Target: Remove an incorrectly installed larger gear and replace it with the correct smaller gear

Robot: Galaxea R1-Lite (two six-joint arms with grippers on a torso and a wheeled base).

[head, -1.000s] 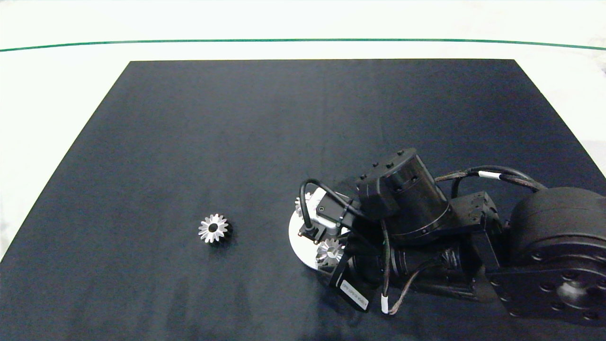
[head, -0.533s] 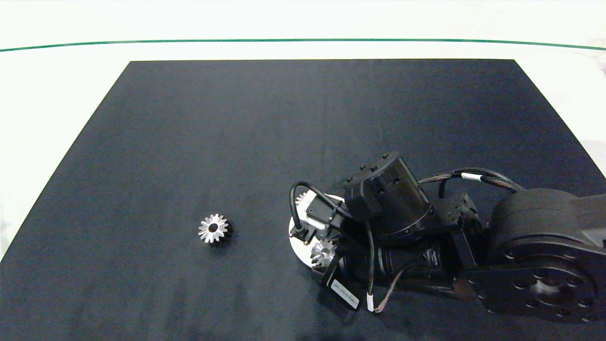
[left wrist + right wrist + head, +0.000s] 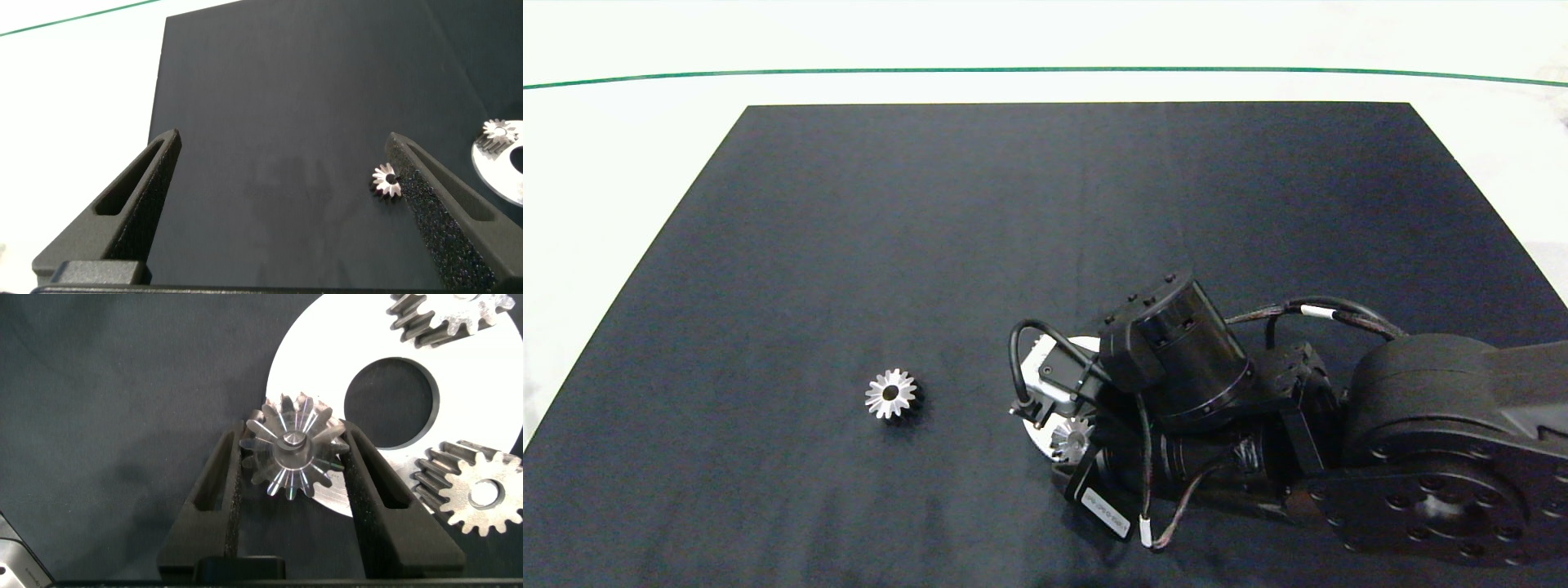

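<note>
The right gripper (image 3: 290, 457) is clamping the larger gear (image 3: 292, 446) between its fingers at the edge of the white disc (image 3: 327, 343). Well beyond it to the left, the smaller gear (image 3: 891, 394) is lying on the black mat (image 3: 931, 245), far lower than the spread-open left gripper (image 3: 286, 184).

A: Gear (image 3: 294, 447) betw. right gripper (image 3: 291, 469) fingers?
B: Bright machined metal, glossy teeth. Fingers (image 3: 219, 486) matt black, grainy plastic-looking.
A: Disc (image 3: 327, 351) under it?
B: Smooth, white-silver, satin. Mat (image 3: 931, 229) around: dark, matt, cloth-like. Gear (image 3: 890, 394) well off to the side: shiny metal too.
</note>
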